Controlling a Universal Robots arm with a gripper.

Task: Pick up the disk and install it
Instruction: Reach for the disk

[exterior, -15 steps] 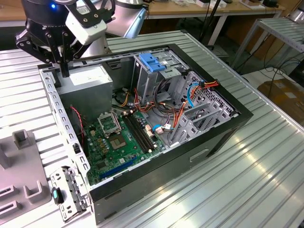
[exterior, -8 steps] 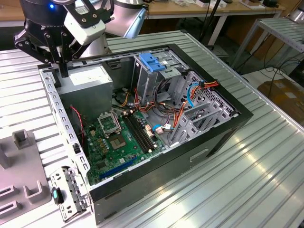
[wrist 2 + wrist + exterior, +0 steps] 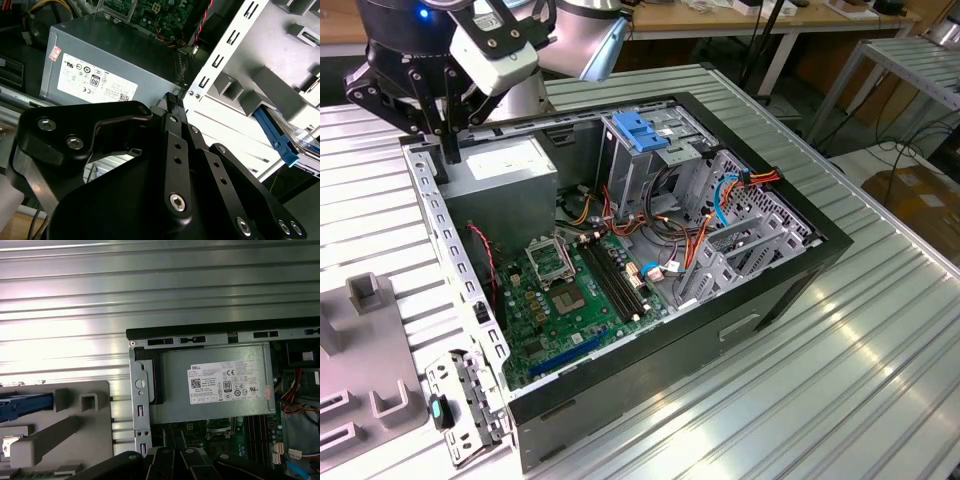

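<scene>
Gripper (image 3: 450,165): fingers pinched together, nothing between them, hanging over the case (image 3: 790,270) corner beside the power supply (image 3: 505,165). The disk (image 3: 25,405) lay outside the case on the grey fixture (image 3: 97,450), across the slotted rear wall (image 3: 220,55) from the gripper and well apart from it. Its blue rail's long axis looked roughly square to that wall. With one arm only, the reach was outward, away from the motherboard (image 3: 565,300).

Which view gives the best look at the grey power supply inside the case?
The first wrist view: the power supply faces the camera, its whole labelled side visible. The second wrist view shows it at an angle, its near edge behind the gripper. The exterior view shows it in the case's corner, by the gripper.
</scene>
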